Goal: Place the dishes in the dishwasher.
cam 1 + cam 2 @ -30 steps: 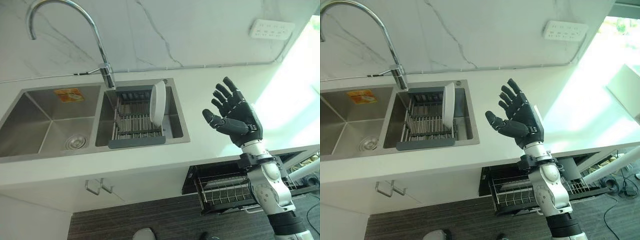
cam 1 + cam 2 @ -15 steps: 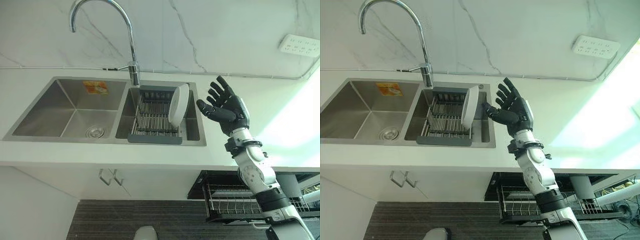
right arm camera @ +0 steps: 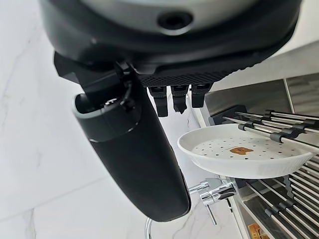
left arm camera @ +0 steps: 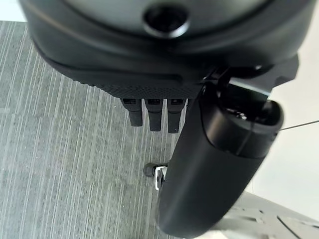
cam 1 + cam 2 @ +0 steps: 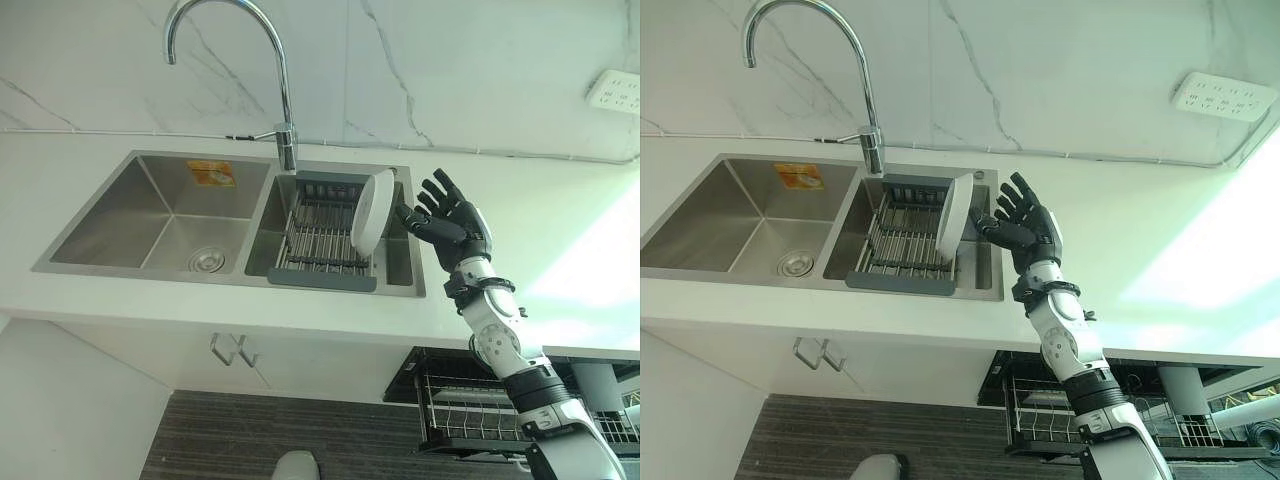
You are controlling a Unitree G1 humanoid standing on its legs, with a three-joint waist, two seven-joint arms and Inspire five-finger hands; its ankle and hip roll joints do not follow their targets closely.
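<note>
A white plate [image 5: 370,212] stands on edge at the right end of a wire drying rack [image 5: 318,240] in the sink's right basin. My right hand [image 5: 448,222] is raised just to the right of the plate, open with fingers spread, its thumb close to the rim. In the right wrist view the plate [image 3: 244,152] has a small brown mark on its speckled face and lies past the straight fingers [image 3: 172,98], with a gap between it and the thumb. My left hand [image 4: 149,59] hangs open over the grey striped floor.
The steel double sink [image 5: 150,215] has a tall curved faucet [image 5: 285,120] between its basins. Below the white counter [image 5: 300,330], at lower right, the dishwasher's wire rack [image 5: 480,415] is pulled out. A power outlet [image 5: 615,90] sits on the marble wall.
The camera has shifted. My right hand has moved left across the counter, from well right of the sink to right beside the plate. It has stayed open.
</note>
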